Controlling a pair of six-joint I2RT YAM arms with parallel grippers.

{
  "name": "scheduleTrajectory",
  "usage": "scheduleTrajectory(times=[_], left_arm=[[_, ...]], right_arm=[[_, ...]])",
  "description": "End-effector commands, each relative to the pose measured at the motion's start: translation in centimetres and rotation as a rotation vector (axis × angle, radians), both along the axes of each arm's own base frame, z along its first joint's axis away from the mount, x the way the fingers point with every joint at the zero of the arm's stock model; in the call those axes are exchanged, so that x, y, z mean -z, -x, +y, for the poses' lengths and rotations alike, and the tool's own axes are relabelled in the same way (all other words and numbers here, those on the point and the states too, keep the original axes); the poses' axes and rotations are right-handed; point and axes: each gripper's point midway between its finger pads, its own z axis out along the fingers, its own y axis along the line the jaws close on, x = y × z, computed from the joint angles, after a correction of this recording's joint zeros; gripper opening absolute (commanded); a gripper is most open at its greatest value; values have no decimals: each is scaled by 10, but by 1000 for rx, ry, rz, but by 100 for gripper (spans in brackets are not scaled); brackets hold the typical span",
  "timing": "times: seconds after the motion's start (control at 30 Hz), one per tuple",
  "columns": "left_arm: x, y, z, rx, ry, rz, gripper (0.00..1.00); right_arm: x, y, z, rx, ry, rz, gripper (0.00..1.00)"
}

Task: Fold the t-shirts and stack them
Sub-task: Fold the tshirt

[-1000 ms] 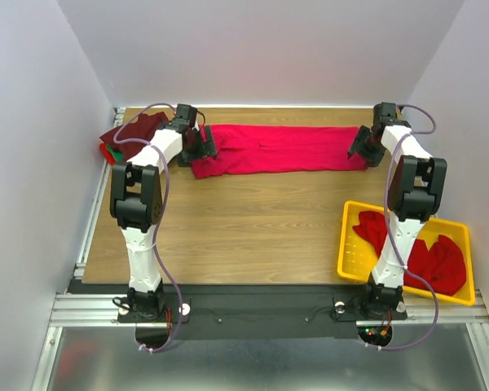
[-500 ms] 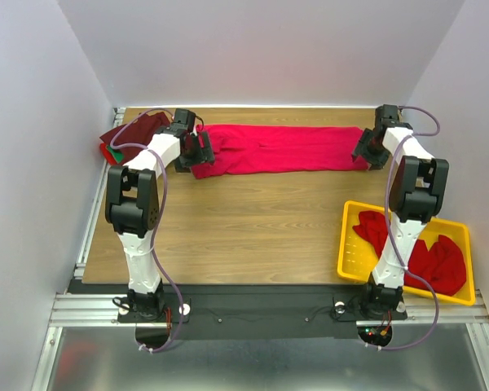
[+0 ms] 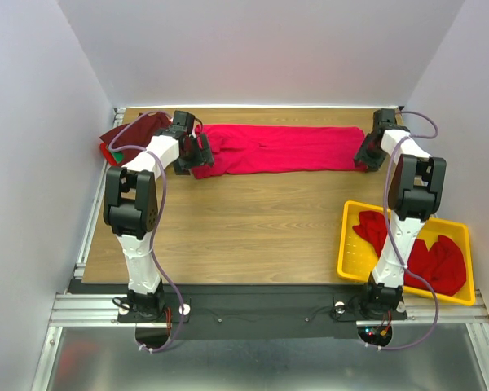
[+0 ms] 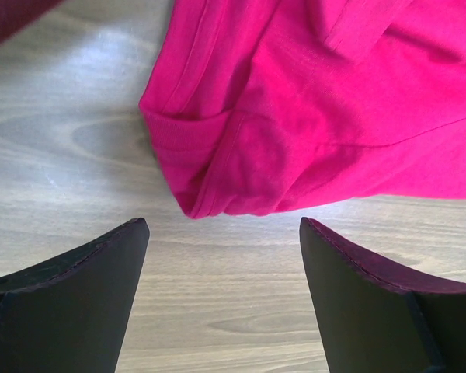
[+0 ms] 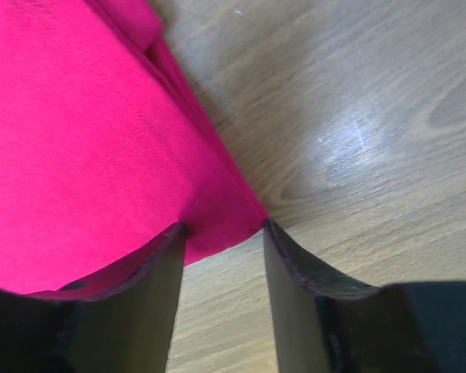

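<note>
Crimson t-shirt lies as a long folded band across the far side of the table, between the two arms. Over the last second both grippers have stayed near the band's ends.

Left gripper: jaws wide apart, holding nothing, the shirt's left corner just ahead of the tips.

Right gripper: jaws narrower but parted, straddling the right corner. We cannot tell whether the pads touch cloth.

We judge the lengthwise fold done and the end-to-end fold next. Maroon and green shirts sit far left; red shirts wait in the yellow tray.
</note>
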Motion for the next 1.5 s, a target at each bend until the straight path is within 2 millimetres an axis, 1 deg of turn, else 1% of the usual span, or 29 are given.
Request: scheduleTrajectory(times=[0.0,0.03,0.07,0.1,0.13,0.17,0.27,0.33,0.57,0.7,0.77,0.8,0.87,0.97,1.1,1.13,1.2,1.23,1.27,1.33,1.37,1.4,1.47], left_arm=[[-23,-1,6,-19,7,-53,90],[-23,-1,6,-19,5,-52,88],[-22,-1,7,-23,1,-50,84],[-20,-1,9,-29,-4,-46,81],[-19,0,9,-29,-7,-42,79],[-16,-1,10,-34,-10,-36,78],[-9,0,13,-50,-23,-20,76],[-5,1,15,-60,-35,-6,73],[4,4,19,-59,-58,15,72],[17,1,16,-54,-60,30,72],[17,-3,13,-46,-54,26,67],[22,-3,11,-42,-55,37,66],[23,-4,7,-32,-52,39,63],[27,-1,1,-14,-49,52,63],[36,5,1,-20,-59,65,63],[38,6,2,-21,-62,69,61],[43,7,3,-24,-70,77,52],[43,6,3,-25,-72,76,41],[44,7,4,-25,-74,82,34],[41,6,4,-23,-75,79,23],[39,5,9,-35,-100,72,15],[37,4,10,-35,-104,68,13],[31,1,15,-33,-116,60,12]], right_arm=[[10,2,-8,34,21,1,47],[13,5,-8,36,24,10,44],[14,5,-8,38,25,12,40],[15,6,-8,37,26,17,33],[15,6,-8,39,26,15,29],[15,6,-8,37,26,16,24],[13,6,-9,34,30,14,20],[11,6,-9,35,32,11,20],[10,7,-8,35,28,10,20],[11,9,-8,35,25,12,20],[11,9,-8,35,25,12,19],[11,9,-8,35,25,12,19],[9,8,-8,35,27,7,19],[8,8,-9,36,31,7,19],[7,8,-8,37,30,5,19],[7,8,-8,35,29,6,19],[8,9,-9,36,31,9,19],[8,10,-9,35,33,9,19],[8,10,-10,37,34,11,18],[7,12,-12,43,46,13,8],[8,14,-15,47,47,17,5],[7,14,-17,46,51,17,0],[5,16,-22,48,70,17,0]])
